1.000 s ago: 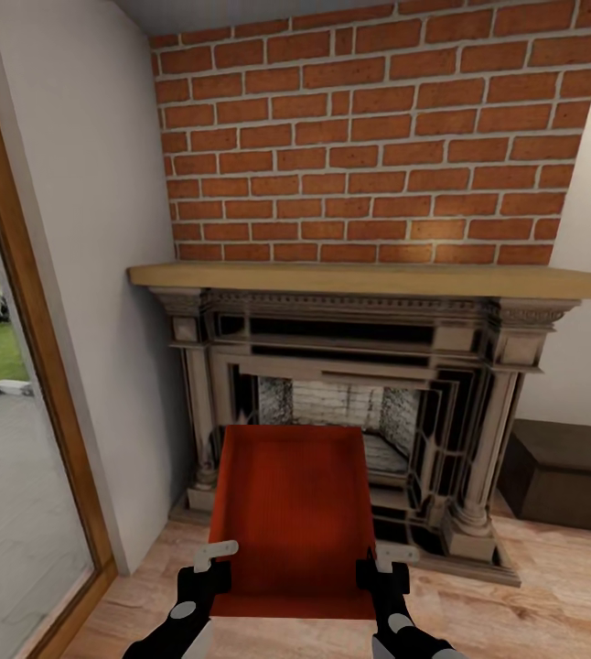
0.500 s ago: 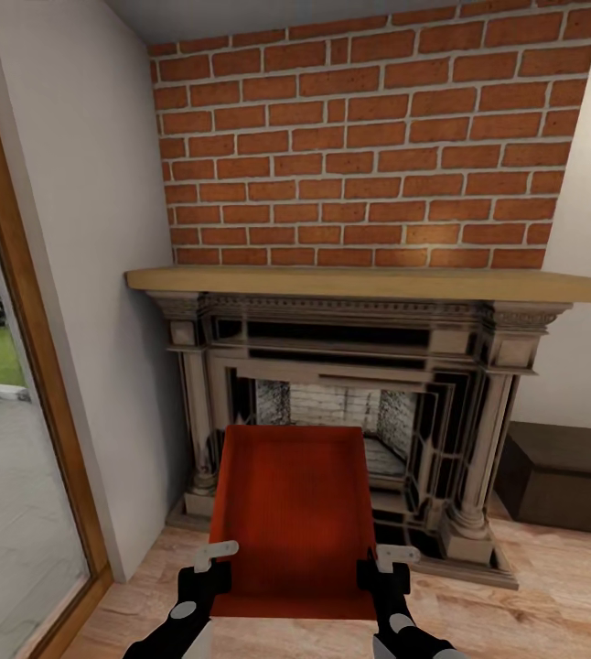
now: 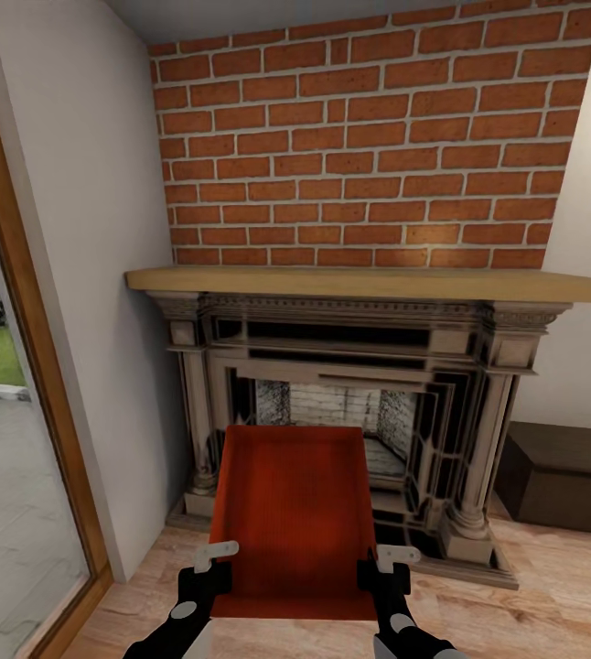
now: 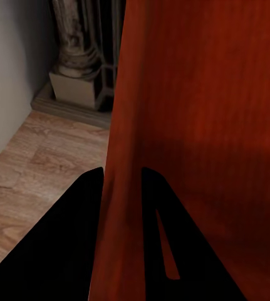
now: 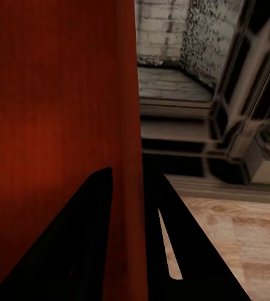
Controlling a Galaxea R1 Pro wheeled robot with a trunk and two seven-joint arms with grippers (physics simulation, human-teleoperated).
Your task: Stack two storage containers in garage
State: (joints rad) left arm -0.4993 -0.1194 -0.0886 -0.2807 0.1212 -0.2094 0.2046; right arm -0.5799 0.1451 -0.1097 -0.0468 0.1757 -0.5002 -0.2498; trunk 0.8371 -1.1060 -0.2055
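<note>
Before the brick fireplace [image 3: 369, 403], both pincers [image 3: 211, 566] [image 3: 385, 567] clamped on thin-walled orange-red container [image 3: 291, 513].

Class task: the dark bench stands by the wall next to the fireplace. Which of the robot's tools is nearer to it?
Right. The right tool grips the storage container's edge on the side toward the bench; the left tool grips the opposite edge, farther away.

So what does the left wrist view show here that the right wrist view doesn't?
Left wrist view: the white wall, a carved fireplace column on its base, and the left claw clamped on the container's wall. Right wrist view: the pale brick firebox and the right claw clamped on the opposite wall. Both show the orange-red container and the wood-plank floor.
</note>
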